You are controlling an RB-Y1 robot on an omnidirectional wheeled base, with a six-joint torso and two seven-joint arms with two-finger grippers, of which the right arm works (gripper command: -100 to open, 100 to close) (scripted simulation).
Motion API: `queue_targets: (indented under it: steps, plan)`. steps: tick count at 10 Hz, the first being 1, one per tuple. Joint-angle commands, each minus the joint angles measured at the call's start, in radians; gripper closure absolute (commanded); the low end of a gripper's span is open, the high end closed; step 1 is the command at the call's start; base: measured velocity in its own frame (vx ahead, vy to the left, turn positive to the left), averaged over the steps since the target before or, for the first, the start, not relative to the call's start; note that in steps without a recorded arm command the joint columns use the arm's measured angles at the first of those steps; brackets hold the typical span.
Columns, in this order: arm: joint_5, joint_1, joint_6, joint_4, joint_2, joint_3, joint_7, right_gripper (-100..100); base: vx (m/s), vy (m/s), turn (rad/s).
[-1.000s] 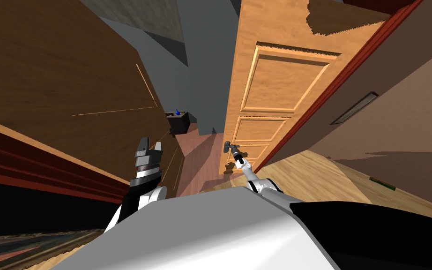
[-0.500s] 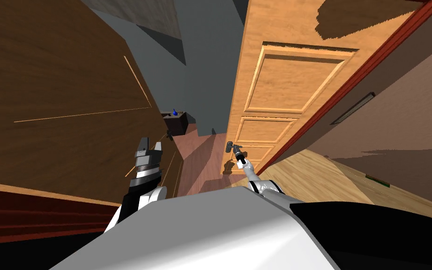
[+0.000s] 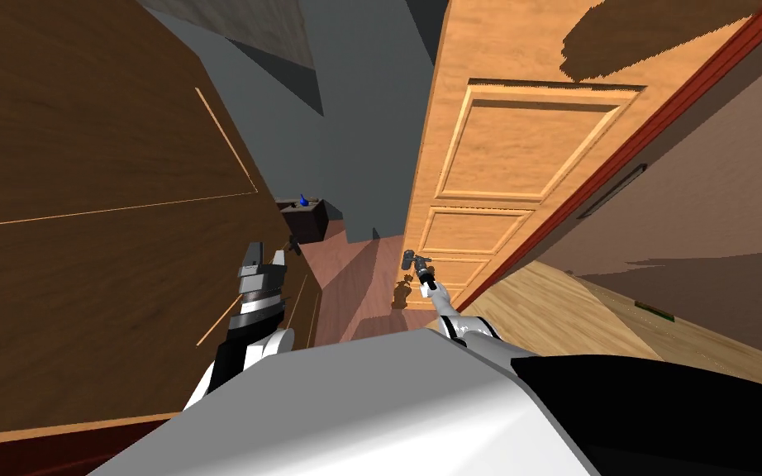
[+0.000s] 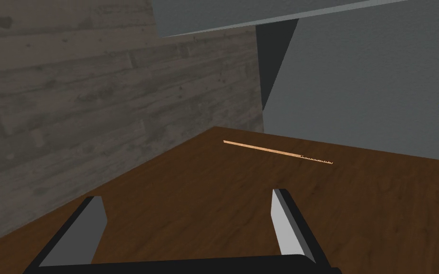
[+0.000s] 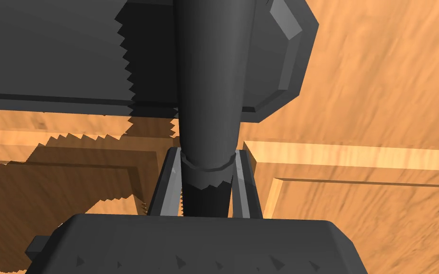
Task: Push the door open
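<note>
– Right claw (image 5: 207, 157): what has it got?
– Its two fingers (image 5: 168, 185) are clamped on the dark door handle (image 5: 209, 85), one pressing each side of the bar near its free end.
– Which way does that bar run?
– Across the claw. It runs from between the fingers, parallel to the door's face, past a dark plate on the door (image 5: 356, 95). So the light wooden panel lies directly beyond the claw, face on (a push along the claw's own line should go squarely into it, I judge).
– And where is the door from the body?
– Ahead and a little to the right in the head view, already standing ajar. Its far side meets the red frame (image 3: 619, 165), which I take for the hinge side. The handle sits by the free edge, so the leverage there looks good.
– What's past that free edge?
– A gap showing a grey wall (image 3: 363, 124) and a reddish floor (image 3: 354, 281), then a dark brown wooden surface (image 4: 214, 214) on the left.
– Is the left claw (image 4: 187, 200) any use?
– Its fingers are spread with nothing between them, and it hangs over that brown surface, well apart from the door. The right arm is plainly the nearer one.
</note>
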Motion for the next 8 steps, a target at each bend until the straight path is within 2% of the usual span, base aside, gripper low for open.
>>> queue_targets:
  steps: [1,2,3,6,7,8]
  plan:
    - [-0.004,0.017,0.017,-0.040,-0.012,-0.010,-0.001,100,0.115,0.064,-0.027]
    - [-0.004,0.017,0.017,-0.040,-0.012,-0.010,-0.001,100,0.044,0.012,0.012]
    - [-0.014,0.018,0.019,-0.036,-0.016,-0.032,0.013,100,0.130,0.057,-0.043]
    - [-0.023,0.020,0.022,-0.031,-0.019,-0.054,0.027,100,0.176,0.104,-0.069]
    - [-0.023,0.020,0.022,-0.031,-0.019,-0.054,0.027,100,0.107,0.062,-0.026]
    - [-0.029,0.021,0.023,-0.028,-0.021,-0.067,0.036,100,0.115,0.068,-0.032]
